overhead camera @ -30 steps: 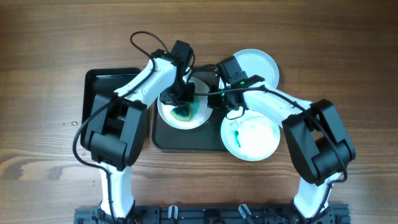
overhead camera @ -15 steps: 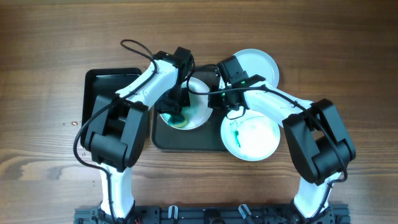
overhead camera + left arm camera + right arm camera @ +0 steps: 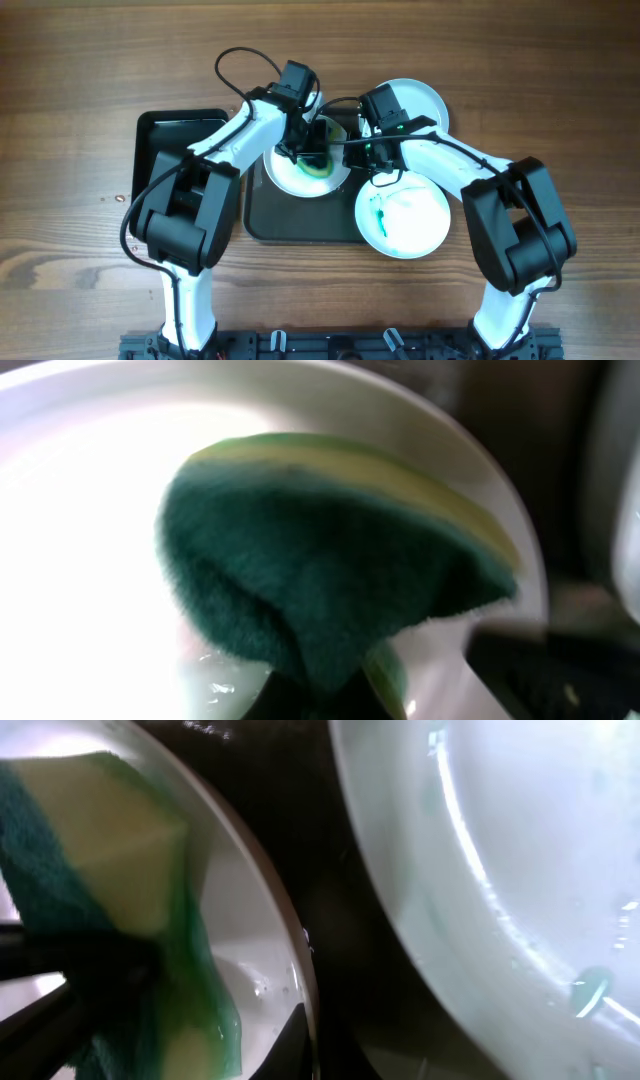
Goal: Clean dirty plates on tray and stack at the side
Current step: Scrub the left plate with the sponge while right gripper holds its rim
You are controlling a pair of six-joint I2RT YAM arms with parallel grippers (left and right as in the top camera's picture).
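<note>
— Where is the left hand (image 3: 310, 157), and what does it hold?

— It is over the middle plate (image 3: 285, 175), and it is clenched around the sponge (image 3: 320, 580). In the left wrist view the sponge fills the middle of the picture. It is dark green, with a yellow layer along its far edge. The fingers are only a dark blur at the bottom edge.

— And the right hand (image 3: 361, 154)?

— It is at the right rim of the same plate. The right wrist view shows a dark tip at that rim, low in the picture. It is out of focus and merges with the dark tray behind it, so I cannot tell whether it grips the rim or is released.

— Where are the plates?

— The middle plate lies over the far part of the tray (image 3: 300, 227). I cannot tell if it is flat or tilted. The smeared plate (image 3: 415, 225), with teal marks on its left side, sits at the tray's right end and reaches out over the counter (image 3: 80, 70). The far plate (image 3: 420, 100) is behind it, partly covered by the right arm, and what it rests on is hidden.

— What else is covered?

— The arms hide the tray's far edge. A smaller black tray (image 3: 170, 135) lies to the left, partly under the left arm.
</note>
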